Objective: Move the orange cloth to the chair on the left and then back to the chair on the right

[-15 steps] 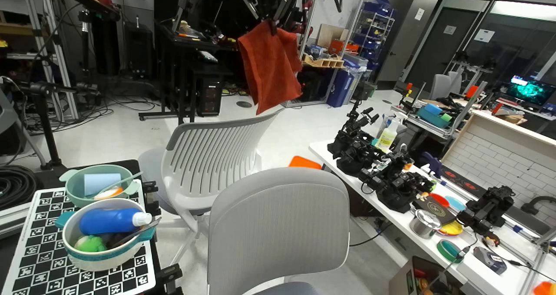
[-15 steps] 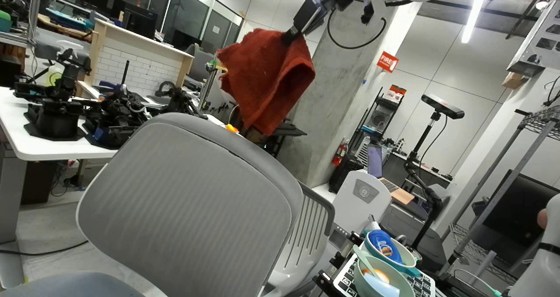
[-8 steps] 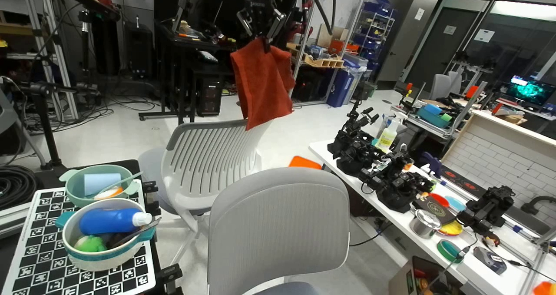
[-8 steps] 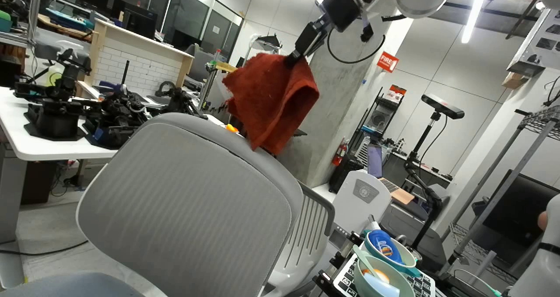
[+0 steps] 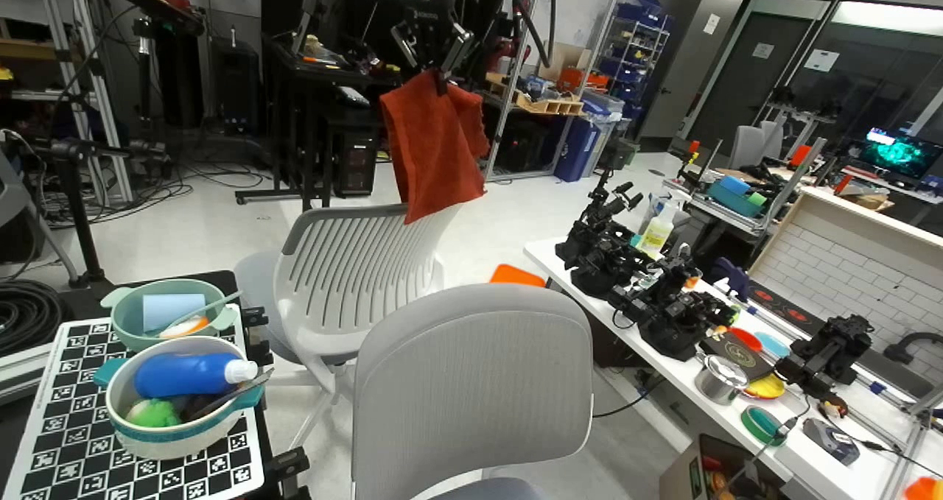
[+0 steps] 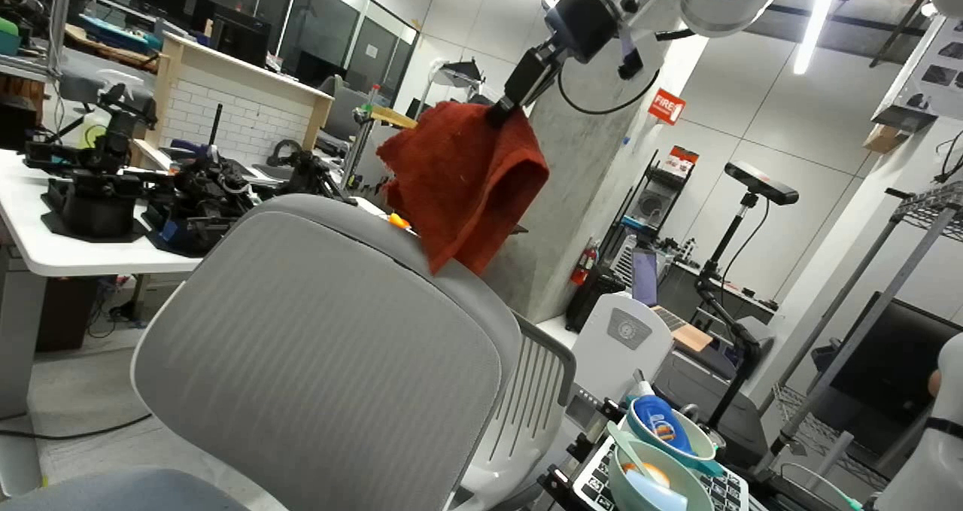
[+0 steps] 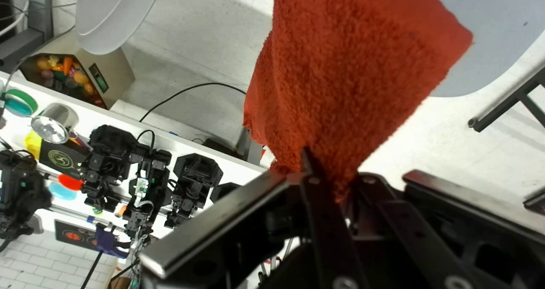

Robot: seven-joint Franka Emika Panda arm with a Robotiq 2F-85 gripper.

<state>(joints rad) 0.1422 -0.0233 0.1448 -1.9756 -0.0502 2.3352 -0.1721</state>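
Currently, gripper [image 5: 442, 82] fingers pinch the orange terry cloth [image 5: 436, 148] near its top, almost together; it hangs at one o'clock of the slat-backed chair [image 5: 357, 272] in an exterior view, contact unclear.

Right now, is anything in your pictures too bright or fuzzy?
In the wrist view, the floor to the picture's right of the cloth is washed out nearly white, and the end effector, close up, looks a little soft; in an exterior view, the ceiling light glares white; in an exterior view, the screen glows green, too small to read.
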